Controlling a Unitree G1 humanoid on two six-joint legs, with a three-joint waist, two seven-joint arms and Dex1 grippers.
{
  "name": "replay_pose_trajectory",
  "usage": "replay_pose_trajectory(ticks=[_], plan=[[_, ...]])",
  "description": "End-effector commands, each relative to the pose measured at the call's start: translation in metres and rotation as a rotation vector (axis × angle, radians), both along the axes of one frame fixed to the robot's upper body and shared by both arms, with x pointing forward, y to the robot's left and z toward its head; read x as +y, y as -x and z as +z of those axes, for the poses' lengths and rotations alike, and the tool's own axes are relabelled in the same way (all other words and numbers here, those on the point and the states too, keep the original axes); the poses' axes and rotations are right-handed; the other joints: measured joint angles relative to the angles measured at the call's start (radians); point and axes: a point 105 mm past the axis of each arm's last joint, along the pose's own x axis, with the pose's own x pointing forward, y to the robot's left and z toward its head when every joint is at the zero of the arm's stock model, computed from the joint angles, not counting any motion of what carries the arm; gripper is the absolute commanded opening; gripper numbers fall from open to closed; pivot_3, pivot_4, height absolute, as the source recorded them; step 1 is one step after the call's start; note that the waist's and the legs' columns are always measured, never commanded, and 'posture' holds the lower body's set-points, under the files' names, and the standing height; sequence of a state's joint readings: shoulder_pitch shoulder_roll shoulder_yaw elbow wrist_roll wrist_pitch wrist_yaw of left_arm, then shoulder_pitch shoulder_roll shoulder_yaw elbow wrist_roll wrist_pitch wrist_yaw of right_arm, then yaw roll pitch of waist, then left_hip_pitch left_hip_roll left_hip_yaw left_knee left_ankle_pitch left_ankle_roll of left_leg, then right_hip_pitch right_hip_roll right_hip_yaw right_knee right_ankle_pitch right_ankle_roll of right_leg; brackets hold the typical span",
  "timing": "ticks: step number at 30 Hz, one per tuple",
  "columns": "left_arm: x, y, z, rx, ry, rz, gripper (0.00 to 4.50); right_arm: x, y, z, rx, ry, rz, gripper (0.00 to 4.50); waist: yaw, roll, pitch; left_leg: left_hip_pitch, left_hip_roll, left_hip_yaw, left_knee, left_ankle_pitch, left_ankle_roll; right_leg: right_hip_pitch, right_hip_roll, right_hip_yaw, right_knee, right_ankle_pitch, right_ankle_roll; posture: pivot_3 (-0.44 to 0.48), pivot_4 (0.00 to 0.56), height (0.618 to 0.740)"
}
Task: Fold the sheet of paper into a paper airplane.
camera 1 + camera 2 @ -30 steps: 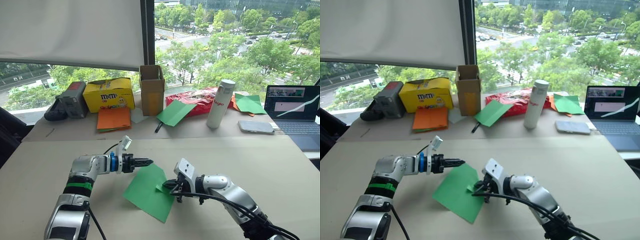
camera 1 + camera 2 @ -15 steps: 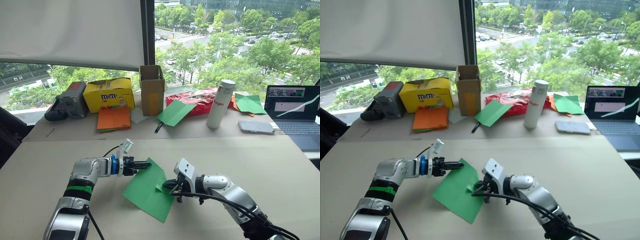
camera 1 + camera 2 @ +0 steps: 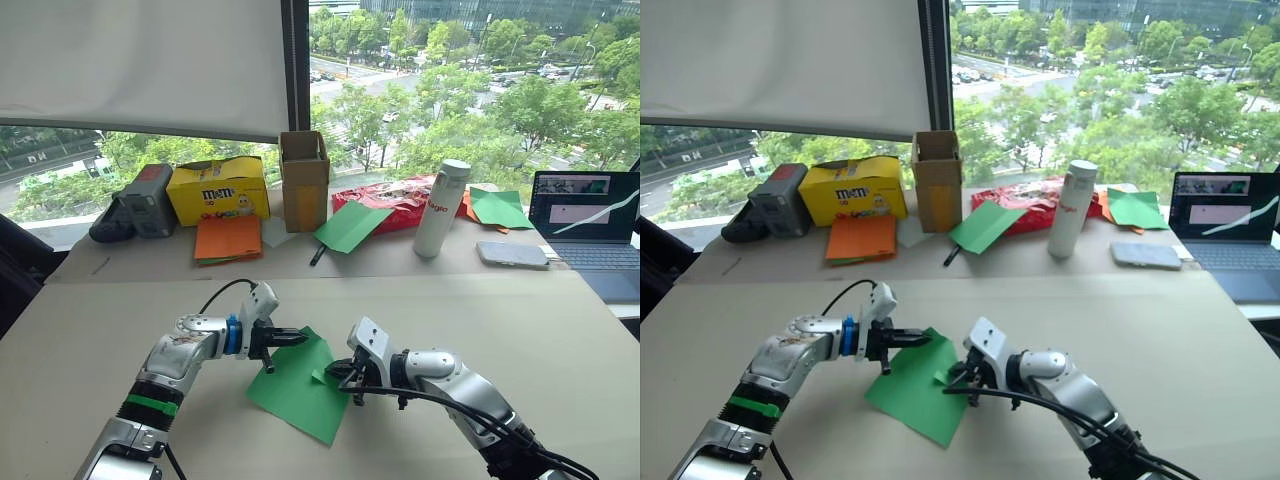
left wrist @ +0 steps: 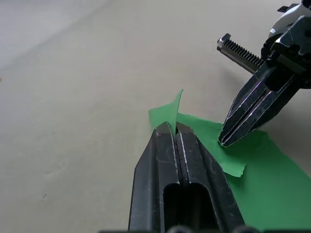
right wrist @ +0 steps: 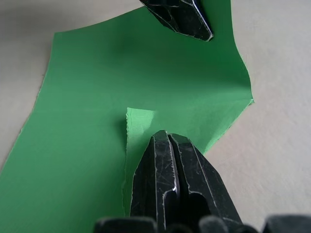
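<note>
Silver-grey jointed arms with black segments. Blue ring and green band on left arm; white block at each wrist; black cables along right arm. Black, tapered, scuffed fingers; toothed rack.

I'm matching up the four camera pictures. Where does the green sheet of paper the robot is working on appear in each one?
Left eye view: sheet of paper, low centre, on the table between both pincers.
Right eye view: low centre, a little further left.
Left wrist view: lower right, a corner pinched in the left pincer.
Right wrist view: across the middle, an edge flap at the right pincer.
Shared landmark: that small turned-up flap on its edge.
</note>
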State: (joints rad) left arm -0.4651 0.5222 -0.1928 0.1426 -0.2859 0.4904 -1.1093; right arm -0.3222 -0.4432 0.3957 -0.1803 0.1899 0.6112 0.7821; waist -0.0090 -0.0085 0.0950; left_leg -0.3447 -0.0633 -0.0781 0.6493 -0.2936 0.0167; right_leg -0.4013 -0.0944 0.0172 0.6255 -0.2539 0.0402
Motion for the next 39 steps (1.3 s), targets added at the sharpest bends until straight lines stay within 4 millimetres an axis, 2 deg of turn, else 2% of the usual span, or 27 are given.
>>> replay_pose_trajectory(ticks=[1,4,16,22,28,39], plan=[[-0.006,0.006,0.003,-0.175,-0.083,-0.104,0.01,-0.005,0.001,-0.011,0.030,0.042,-0.029,0.00,0.001,0.000,0.000,0.000,0.000,0.000,0.000,0.000,0.000,0.000,0.000,0.000,0.000,0.000,0.000,0.000,0.150,0.740],[-0.006,0.012,-0.006,-0.305,-0.191,-0.191,0.01,-0.005,-0.001,-0.010,0.025,0.042,-0.035,0.00,0.001,0.000,0.000,0.000,0.000,0.000,0.000,0.000,0.000,0.000,0.000,0.000,-0.001,0.000,0.000,0.000,0.150,0.740],[-0.018,0.021,-0.023,-0.585,-0.353,-0.423,0.01,-0.004,-0.007,0.000,0.013,0.008,-0.060,0.00,0.018,0.001,-0.001,0.000,-0.001,0.000,0.001,-0.003,0.005,0.000,0.000,-0.001,0.000,0.000,0.000,0.000,0.150,0.740],[-0.013,0.021,-0.027,-0.703,-0.430,-0.500,0.01,-0.002,-0.007,0.002,0.030,-0.029,-0.080,0.00,0.021,0.001,-0.001,0.000,-0.002,0.000,0.001,-0.003,0.005,0.000,0.000,-0.002,0.001,0.000,0.000,0.000,0.150,0.740],[-0.010,0.020,-0.033,-0.693,-0.454,-0.489,0.01,-0.001,-0.010,0.008,0.035,-0.075,-0.113,0.00,0.021,0.001,-0.001,0.001,-0.002,0.000,0.001,-0.003,0.006,0.001,0.001,-0.002,0.001,0.000,0.000,0.000,0.150,0.740],[-0.011,0.031,-0.039,-0.623,-0.475,-0.489,0.01,-0.002,-0.031,0.036,0.019,-0.239,-0.203,0.00,0.017,0.001,-0.001,0.005,-0.003,0.000,0.001,-0.004,0.007,0.004,0.002,-0.003,0.002,0.000,0.000,0.000,0.150,0.740]])
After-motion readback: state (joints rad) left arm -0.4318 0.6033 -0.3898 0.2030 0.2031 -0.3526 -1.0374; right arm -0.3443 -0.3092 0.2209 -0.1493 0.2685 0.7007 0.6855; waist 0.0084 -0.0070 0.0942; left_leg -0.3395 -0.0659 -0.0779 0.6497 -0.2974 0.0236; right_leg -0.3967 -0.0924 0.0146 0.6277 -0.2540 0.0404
